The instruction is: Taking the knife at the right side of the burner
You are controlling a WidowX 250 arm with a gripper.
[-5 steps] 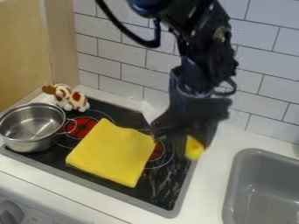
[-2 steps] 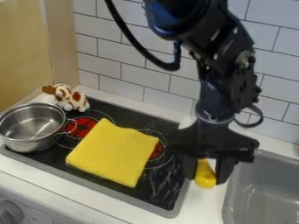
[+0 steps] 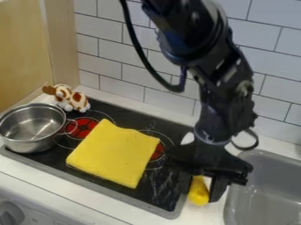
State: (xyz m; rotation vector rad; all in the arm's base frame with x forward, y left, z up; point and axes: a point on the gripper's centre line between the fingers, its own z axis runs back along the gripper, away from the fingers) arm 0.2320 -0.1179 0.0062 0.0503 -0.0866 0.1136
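1. Your gripper (image 3: 200,196) is at the lower right of the frame, hanging down over the right edge of the cooktop (image 3: 154,198) and the strip of counter (image 3: 203,216) before the sink (image 3: 263,200).
2. It is gripping the knife (image 3: 199,197): you see the rounded yellow handle between its two fingers, one at each side. A pale part shows above and to the left, behind the gripper. You cannot tell whether the handle's lower end touches the counter.
3. Left of your gripper, a square yellow cloth (image 3: 115,154) lies on the cooktop, partly covering the two red-centred burners.
4. At the left edge of the frame you have a steel pot (image 3: 29,136), with a wire handle towards the cloth.
5. Behind the pot, a white-and-brown plush toy (image 3: 71,99) sits at the cooktop's back left corner.
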